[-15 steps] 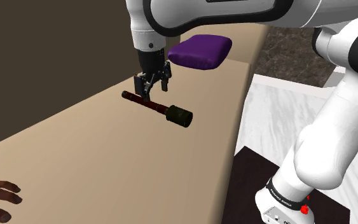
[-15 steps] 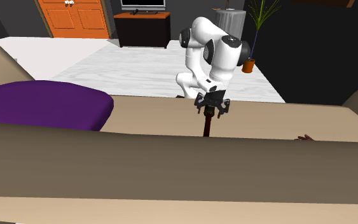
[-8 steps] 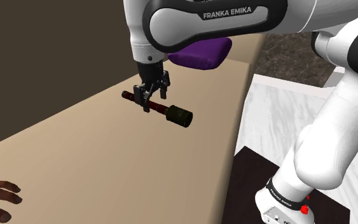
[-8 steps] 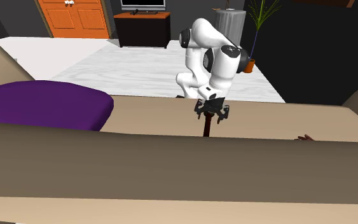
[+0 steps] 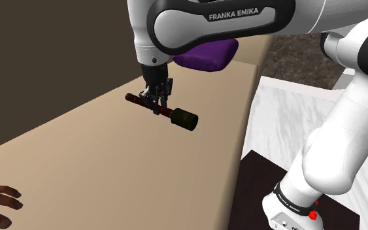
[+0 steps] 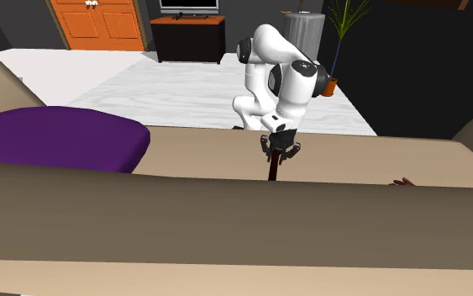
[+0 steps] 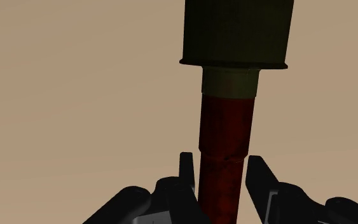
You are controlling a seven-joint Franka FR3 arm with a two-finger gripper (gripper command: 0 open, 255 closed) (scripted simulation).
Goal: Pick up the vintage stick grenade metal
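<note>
Your stick grenade (image 5: 182, 119) lies flat on the tan bench (image 5: 110, 170), its dark red handle leading to an olive head (image 7: 238, 32). The tool (image 5: 157, 106) stands over the handle, and in the wrist view its two fingers stand on either side of the handle (image 7: 225, 146), with a small gap still showing. White lettering on the arm (image 5: 231, 14) reads FRANKA EMIKA. Half a second ago the fingers stood wider apart. The grenade has not shifted. A purple cushion (image 5: 205, 55) sits beyond it.
</note>
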